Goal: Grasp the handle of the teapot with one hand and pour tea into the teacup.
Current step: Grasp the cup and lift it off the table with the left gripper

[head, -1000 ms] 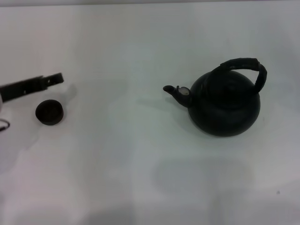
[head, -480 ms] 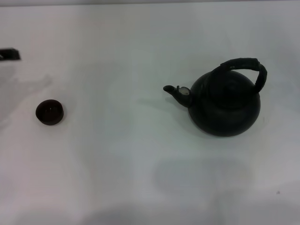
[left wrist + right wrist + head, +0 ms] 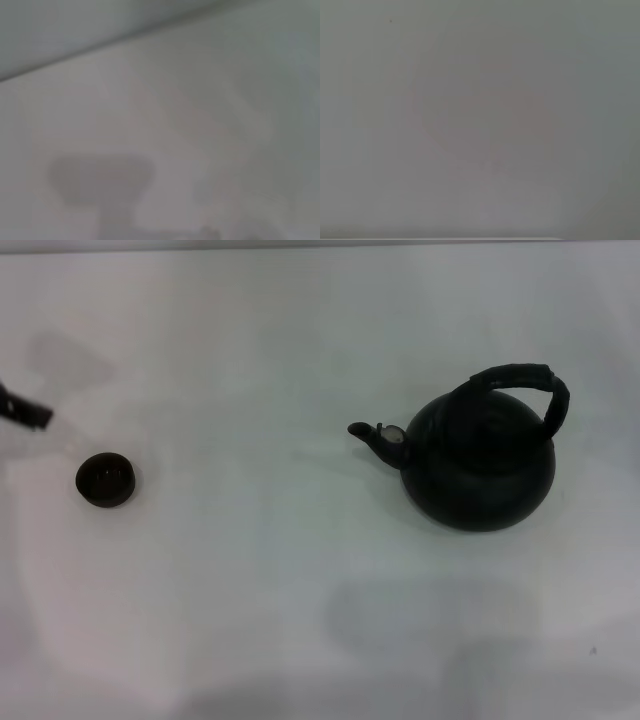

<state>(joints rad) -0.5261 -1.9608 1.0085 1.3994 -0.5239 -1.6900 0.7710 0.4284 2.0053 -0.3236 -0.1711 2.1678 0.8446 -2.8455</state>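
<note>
Teapot (image 3: 480, 462) upright, handle (image 3: 520, 380) ungrasped | teacup (image 3: 106, 479) well apart | left gripper (image 3: 25, 412) at edge, finger state indiscernible | pouring not begun

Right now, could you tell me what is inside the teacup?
The teacup stands upright on the white table, its inside dark; no tea can be made out. The teapot is shut, its contents hidden.

Bare test bench, likely a lab.
Plain white tabletop (image 3: 260, 330) fills the view; only a teapot (image 3: 480, 460) and teacup (image 3: 105, 480) as props.
</note>
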